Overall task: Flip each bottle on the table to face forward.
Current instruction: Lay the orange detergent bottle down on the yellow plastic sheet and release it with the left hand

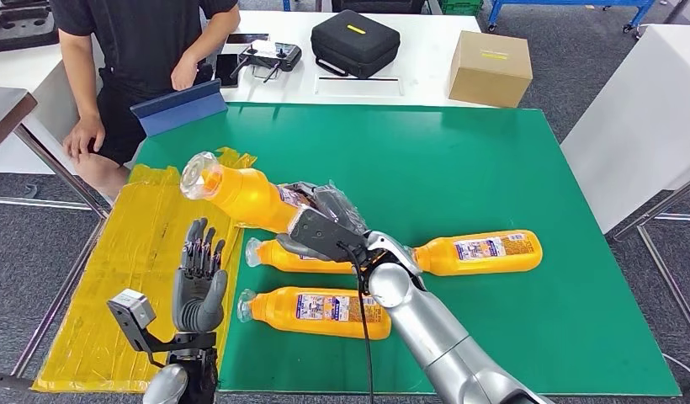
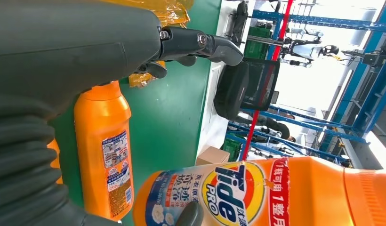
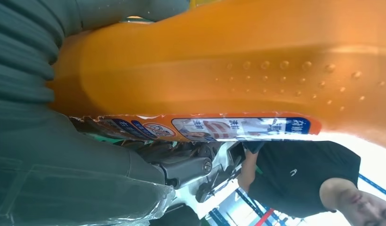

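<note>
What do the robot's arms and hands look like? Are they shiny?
Yes, the arms are shiny silver tubes with round ball-like joints. A thin black cable runs along the right arm. The left hand has a grey palm and darker grey fingers, with a small grey box at its wrist. The right hand is dark grey too, with clear plastic wrapped over it. Up close, both wrists wear grey ribbed covers.

Bright, even overhead light leaves my head view sharp with soft shadows, while my wrist views blur up close and blow out white behind.
</note>
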Tool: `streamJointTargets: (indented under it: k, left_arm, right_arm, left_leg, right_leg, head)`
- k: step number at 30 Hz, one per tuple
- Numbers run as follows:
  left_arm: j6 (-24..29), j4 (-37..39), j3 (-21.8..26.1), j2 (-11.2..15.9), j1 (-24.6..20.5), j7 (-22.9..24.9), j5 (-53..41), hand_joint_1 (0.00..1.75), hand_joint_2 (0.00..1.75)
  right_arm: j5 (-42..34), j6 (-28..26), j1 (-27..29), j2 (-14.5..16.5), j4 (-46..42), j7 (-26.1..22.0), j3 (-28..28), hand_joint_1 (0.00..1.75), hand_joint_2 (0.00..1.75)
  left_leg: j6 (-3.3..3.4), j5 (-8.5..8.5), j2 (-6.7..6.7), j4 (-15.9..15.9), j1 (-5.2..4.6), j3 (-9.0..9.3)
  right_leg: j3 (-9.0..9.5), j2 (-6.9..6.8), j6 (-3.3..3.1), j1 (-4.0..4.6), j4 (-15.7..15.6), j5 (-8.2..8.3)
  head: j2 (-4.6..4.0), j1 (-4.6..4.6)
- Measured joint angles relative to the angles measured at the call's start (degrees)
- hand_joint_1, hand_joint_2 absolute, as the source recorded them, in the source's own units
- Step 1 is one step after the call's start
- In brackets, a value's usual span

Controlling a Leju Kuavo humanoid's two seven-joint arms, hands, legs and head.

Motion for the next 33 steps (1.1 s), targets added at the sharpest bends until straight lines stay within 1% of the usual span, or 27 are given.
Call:
streamJointTargets:
  k: [4,9,13,14,18,24,28,33]
  left_arm:
    - [-0.1,0.5,-0.5,0.0,-1.3,0.6,-0.2,0.00,1.75]
    - [0.8,1.5,-1.0,0.0,-3.9,1.2,-0.1,0.00,1.75]
    - [1.7,1.9,-0.8,0.0,-5.6,1.6,0.5,0.00,1.75]
    - [2.0,1.9,-0.6,0.0,-5.9,1.8,0.6,0.00,1.75]
    - [2.8,1.8,0.5,0.0,-6.8,2.9,1.3,0.00,1.75]
    - [3.6,1.3,2.4,-0.1,-7.1,4.8,2.9,0.00,1.75]
    - [3.4,0.5,3.7,-0.1,-6.8,5.6,4.1,0.00,1.75]
    - [1.4,0.2,4.5,-0.2,-6.7,6.9,6.4,0.00,1.75]
  right_arm:
    - [0.1,-0.3,-0.6,1.2,1.8,1.6,0.2,1.50,1.75]
    - [0.6,-0.9,-1.4,3.8,6.0,2.7,1.0,1.53,1.75]
    - [1.2,-0.9,-1.7,6.0,9.1,3.4,2.3,1.61,1.75]
    - [1.0,-1.0,-1.9,6.4,9.9,3.9,3.0,1.60,1.75]
    - [-1.1,-3.1,-2.9,7.7,13.3,6.2,7.5,1.58,1.75]
    - [-2.9,-8.3,-4.3,8.3,17.1,10.1,16.8,1.56,1.75]
    - [-3.4,-9.4,-5.1,8.3,17.9,11.9,21.7,1.54,1.75]
    - [-3.4,-10.3,-6.1,8.3,18.2,13.6,25.5,1.55,1.75]
  left_leg:
    - [-0.01,0.01,0.00,0.0,0.01,0.00]
    - [-0.04,0.04,0.01,0.0,0.02,0.00]
    - [-0.04,0.04,0.02,0.0,0.03,0.00]
    - [-0.04,0.04,0.02,0.0,0.03,-0.01]
    - [-0.04,0.04,0.01,0.0,0.03,-0.03]
    - [-0.04,0.04,0.02,0.0,0.03,-0.03]
    - [-0.04,0.04,0.02,0.0,0.03,-0.03]
    - [-0.04,0.04,0.02,0.0,0.03,-0.01]
  right_leg:
    - [-0.01,0.00,0.00,0.01,0.0,0.00]
    - [-0.01,0.01,0.00,0.02,0.0,0.00]
    - [-0.01,0.01,0.00,0.02,0.1,0.00]
    - [-0.02,0.01,0.00,0.01,0.1,0.00]
    - [-0.04,0.00,-0.01,0.01,0.1,0.00]
    - [-0.05,0.01,-0.01,0.00,0.1,0.00]
    - [-0.06,0.01,-0.01,0.00,0.1,0.00]
    - [-0.09,0.01,-0.01,0.00,0.0,0.00]
  head:
    - [0.00,-0.01]
    - [0.00,-0.01]
    - [0.00,0.00]
    - [0.00,0.00]
    - [0.00,0.01]
    - [0.00,0.01]
    - [0.00,-0.01]
    - [0.00,0.00]
